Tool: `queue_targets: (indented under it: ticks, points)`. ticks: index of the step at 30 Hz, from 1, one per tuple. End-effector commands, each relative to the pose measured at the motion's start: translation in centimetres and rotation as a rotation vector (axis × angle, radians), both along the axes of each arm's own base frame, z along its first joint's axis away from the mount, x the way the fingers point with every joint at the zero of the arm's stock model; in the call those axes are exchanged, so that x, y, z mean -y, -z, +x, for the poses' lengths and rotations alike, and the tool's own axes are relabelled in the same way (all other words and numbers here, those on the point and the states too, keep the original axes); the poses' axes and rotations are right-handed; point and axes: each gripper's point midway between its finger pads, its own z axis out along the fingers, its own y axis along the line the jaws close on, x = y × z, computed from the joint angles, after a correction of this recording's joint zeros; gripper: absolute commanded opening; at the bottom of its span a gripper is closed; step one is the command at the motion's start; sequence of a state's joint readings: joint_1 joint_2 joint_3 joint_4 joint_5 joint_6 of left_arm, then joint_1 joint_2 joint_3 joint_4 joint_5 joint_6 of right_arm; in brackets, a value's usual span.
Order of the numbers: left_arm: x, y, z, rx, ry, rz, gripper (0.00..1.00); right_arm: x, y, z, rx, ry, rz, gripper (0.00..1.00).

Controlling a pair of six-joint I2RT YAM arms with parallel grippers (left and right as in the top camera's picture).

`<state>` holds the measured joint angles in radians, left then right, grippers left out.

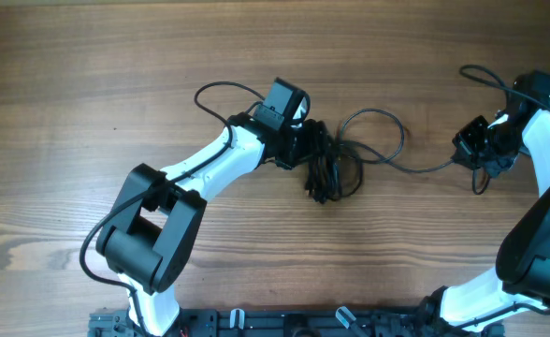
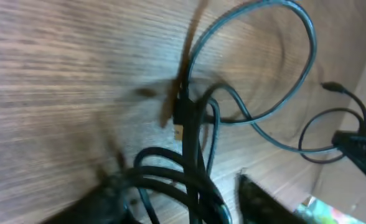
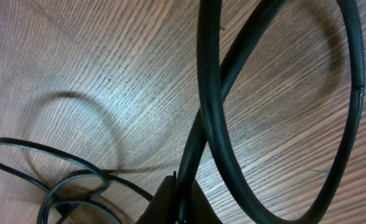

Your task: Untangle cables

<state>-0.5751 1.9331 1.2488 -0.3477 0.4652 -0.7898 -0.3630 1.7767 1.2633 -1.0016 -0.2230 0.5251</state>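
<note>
The cables (image 1: 329,168) lie as a dark tangled bundle mid-table, with one loop (image 1: 373,117) arcing right and a strand running on to my right gripper (image 1: 471,150). My left gripper (image 1: 311,145) sits over the bundle's upper left. In the left wrist view, which is blurred, its fingers (image 2: 105,199) stand apart with several black strands (image 2: 192,180) between them, and a gap shows beside the right finger. A plug (image 2: 179,115) with a gold tip lies just ahead. My right gripper (image 3: 186,199) is shut on a black cable (image 3: 226,68) that curves into a wide loop.
The wooden table (image 1: 88,84) stretches out to the left and front of the bundle. A thick arm wire (image 1: 214,89) loops behind the left wrist, and another (image 1: 485,75) runs to the right arm. The arm bases stand at the front edge.
</note>
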Motion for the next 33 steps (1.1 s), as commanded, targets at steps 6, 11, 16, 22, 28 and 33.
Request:
queue_targets:
  ticks: [6,11,16,22,28,33]
  points:
    - [-1.4,1.2,0.9,0.019,-0.052,0.068,0.63,0.3,0.1,0.5,0.003,-0.016,-0.024,0.04]
    - [-1.0,-0.4,0.7,-0.052,-0.040,-0.049,0.66,0.3,0.1,0.6,0.008,-0.032,-0.027,0.04]
    - [-2.6,-4.1,1.6,-0.115,-0.080,-0.196,0.79,0.4,0.1,0.6,0.010,-0.031,-0.028,0.04]
    - [-2.8,-4.3,0.5,-0.166,-0.071,-0.203,0.88,0.4,0.1,0.8,0.016,-0.031,-0.030,0.04]
    - [-1.8,-2.9,-0.8,-0.232,-0.073,-0.182,0.92,0.4,0.1,0.8,0.016,-0.030,-0.030,0.04]
    - [-0.5,-1.4,-2.2,-0.289,-0.052,-0.166,0.87,0.4,0.1,0.8,0.016,-0.031,-0.030,0.04]
